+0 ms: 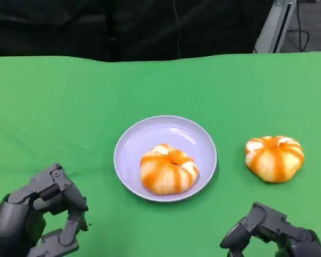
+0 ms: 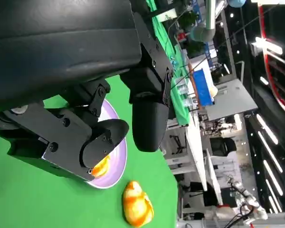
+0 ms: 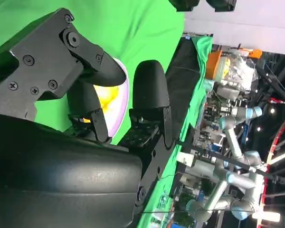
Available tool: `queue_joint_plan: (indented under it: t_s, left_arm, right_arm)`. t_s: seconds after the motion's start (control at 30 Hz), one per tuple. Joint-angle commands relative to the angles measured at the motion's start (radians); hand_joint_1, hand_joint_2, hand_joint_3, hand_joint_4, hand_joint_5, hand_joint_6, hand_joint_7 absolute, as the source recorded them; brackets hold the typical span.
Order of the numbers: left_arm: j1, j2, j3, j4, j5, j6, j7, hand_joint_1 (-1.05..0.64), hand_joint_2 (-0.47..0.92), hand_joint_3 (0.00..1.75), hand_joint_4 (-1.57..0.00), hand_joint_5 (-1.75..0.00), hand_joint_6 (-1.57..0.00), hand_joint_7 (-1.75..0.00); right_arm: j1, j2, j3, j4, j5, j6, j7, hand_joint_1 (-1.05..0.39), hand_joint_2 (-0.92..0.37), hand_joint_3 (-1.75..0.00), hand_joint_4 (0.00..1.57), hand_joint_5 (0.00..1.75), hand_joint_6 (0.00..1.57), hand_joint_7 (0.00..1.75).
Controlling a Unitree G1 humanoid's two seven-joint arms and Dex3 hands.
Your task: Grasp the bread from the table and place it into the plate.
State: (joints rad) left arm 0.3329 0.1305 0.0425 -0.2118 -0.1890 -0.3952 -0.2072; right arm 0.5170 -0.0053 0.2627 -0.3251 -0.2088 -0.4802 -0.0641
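Note:
A lilac plate (image 1: pixel 200 140) sits mid-table with one orange-striped bread roll (image 1: pixel 168 168) in it. A second, similar bread roll (image 1: pixel 274 157) lies on the green cloth to the plate's right. My left hand (image 1: pixel 43 214) hovers at the near left, fingers nearly closed and holding nothing. My right hand (image 1: pixel 273 233) is at the near right edge, in front of the loose roll, also holding nothing. In the left wrist view the plate (image 2: pixel 118 161) and the loose roll (image 2: pixel 137 204) show beyond my fingers (image 2: pixel 147 114). The right wrist view shows the plate (image 3: pixel 119 107) and its roll (image 3: pixel 107 96) behind my fingers (image 3: pixel 149 90).
The green cloth (image 1: pixel 69 107) covers the table; its far edge meets a dark backdrop. A grey metal stand leg (image 1: pixel 273 27) rises at the far right. Wrist views show lab benches and other robot arms (image 3: pixel 232 128) beyond the table.

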Motion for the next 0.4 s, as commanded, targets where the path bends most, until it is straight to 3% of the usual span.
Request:
queue_joint_plan:
  t_s: [0.03,0.4]
  left_arm:
    - [-0.005,0.001,0.013,0.017,0.006,-0.015,-0.009,-0.04,0.60,0.99,-0.84,-1.75,-0.69,-1.69]
    - [-0.006,0.005,0.009,0.037,0.008,-0.016,-0.037,-0.04,0.55,1.03,-0.83,-1.75,-0.69,-1.70]
  right_arm:
    - [0.005,-0.003,-0.004,-0.005,0.012,-0.001,0.002,-0.12,-0.35,-1.27,0.70,1.59,0.77,1.31]
    - [0.001,0.008,0.002,0.001,0.007,-0.005,-0.004,-0.12,-0.34,-1.30,0.69,1.59,0.76,1.32]
